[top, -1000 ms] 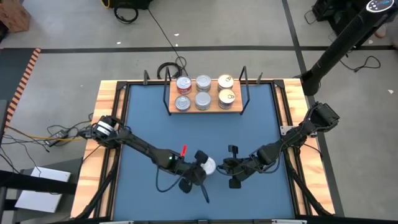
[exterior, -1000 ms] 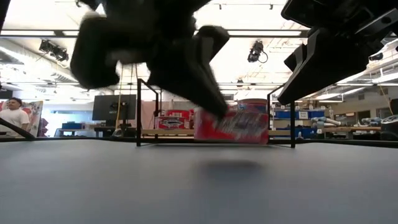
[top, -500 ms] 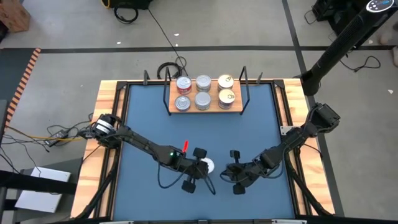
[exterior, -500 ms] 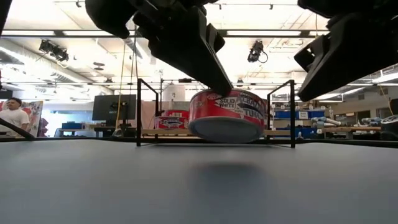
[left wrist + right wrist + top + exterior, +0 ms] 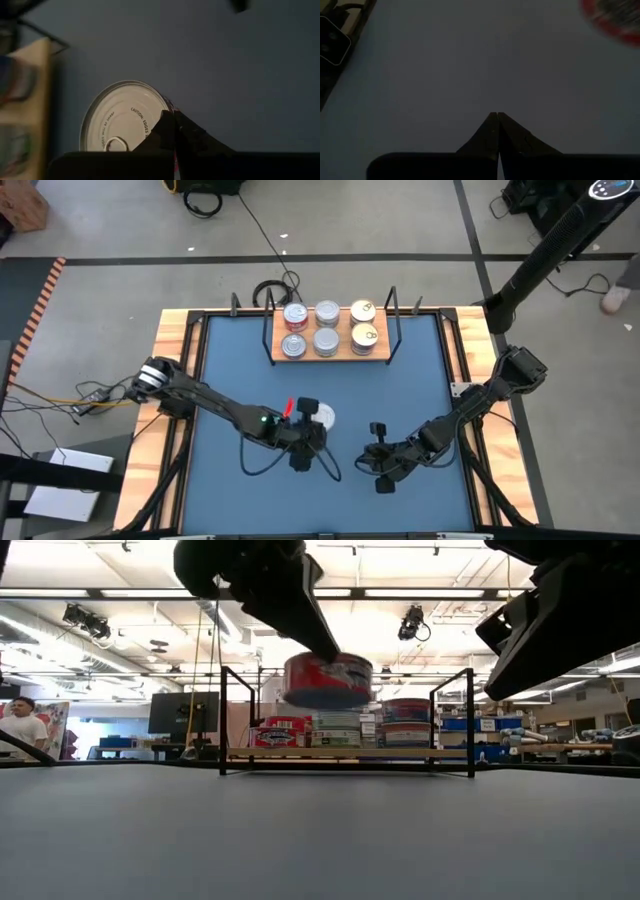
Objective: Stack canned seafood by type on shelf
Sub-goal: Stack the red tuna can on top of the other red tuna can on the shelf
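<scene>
Above mid-table, the left gripper (image 5: 303,420) pinched a red-sided tin (image 5: 327,679) by its rim, clear of the surface. Stacked tins (image 5: 327,327) already filled the far shelf (image 5: 330,355). Near right, the right gripper (image 5: 378,450) waited, fingers pressed together.

Bare blue table (image 5: 240,370) lies open up to the shelf (image 5: 330,352), whose six stacked tins (image 5: 327,340) fill its board.
</scene>
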`<action>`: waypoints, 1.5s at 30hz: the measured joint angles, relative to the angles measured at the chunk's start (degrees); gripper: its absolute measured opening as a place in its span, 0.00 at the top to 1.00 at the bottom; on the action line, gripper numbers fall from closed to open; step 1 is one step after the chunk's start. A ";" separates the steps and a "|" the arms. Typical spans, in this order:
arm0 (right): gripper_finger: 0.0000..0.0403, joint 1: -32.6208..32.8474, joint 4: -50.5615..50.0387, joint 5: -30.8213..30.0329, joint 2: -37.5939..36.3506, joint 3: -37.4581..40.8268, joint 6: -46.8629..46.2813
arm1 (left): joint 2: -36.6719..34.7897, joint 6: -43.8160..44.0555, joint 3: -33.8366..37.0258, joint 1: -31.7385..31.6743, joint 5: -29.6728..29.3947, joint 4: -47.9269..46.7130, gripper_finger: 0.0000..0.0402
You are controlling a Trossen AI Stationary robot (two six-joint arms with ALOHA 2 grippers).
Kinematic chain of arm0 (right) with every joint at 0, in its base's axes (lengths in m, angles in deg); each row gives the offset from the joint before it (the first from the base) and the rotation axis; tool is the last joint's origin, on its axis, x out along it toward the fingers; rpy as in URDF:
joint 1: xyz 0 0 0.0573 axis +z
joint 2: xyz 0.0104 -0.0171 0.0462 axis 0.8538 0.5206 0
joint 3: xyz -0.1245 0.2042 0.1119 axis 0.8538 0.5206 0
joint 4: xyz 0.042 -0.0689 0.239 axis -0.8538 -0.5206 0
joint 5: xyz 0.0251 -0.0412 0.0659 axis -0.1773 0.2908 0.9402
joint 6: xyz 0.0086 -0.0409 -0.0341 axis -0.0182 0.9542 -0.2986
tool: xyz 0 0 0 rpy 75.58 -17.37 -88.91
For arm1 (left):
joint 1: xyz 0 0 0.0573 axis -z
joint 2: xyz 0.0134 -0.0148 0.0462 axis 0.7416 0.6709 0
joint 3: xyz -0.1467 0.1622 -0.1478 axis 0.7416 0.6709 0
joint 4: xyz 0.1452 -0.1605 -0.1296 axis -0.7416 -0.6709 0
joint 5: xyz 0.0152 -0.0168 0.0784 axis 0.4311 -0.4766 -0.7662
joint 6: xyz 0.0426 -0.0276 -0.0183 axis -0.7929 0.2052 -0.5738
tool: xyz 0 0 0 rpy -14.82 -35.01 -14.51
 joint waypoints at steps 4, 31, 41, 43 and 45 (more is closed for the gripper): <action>0.97 -0.04 0.07 0.00 0.00 -0.01 0.00 | -0.89 -0.07 -0.02 -0.45 -6.74 -4.63 1.00; 0.96 -0.04 0.33 -0.02 -0.01 -0.01 -1.01 | -4.57 -0.17 -0.02 -7.68 -13.67 -7.41 1.00; 0.97 -0.04 0.51 -0.04 -0.01 -0.01 -1.05 | -5.52 -0.05 -0.02 -11.67 -13.34 -7.55 1.00; 0.97 -0.04 0.50 -0.04 -0.01 -0.01 -1.04 | -5.66 -0.06 -0.02 -12.36 -13.27 -7.43 1.00; 0.96 -0.04 0.50 -0.04 -0.01 -0.01 -1.05 | -5.95 -0.04 -0.02 -13.19 -13.30 -7.41 1.00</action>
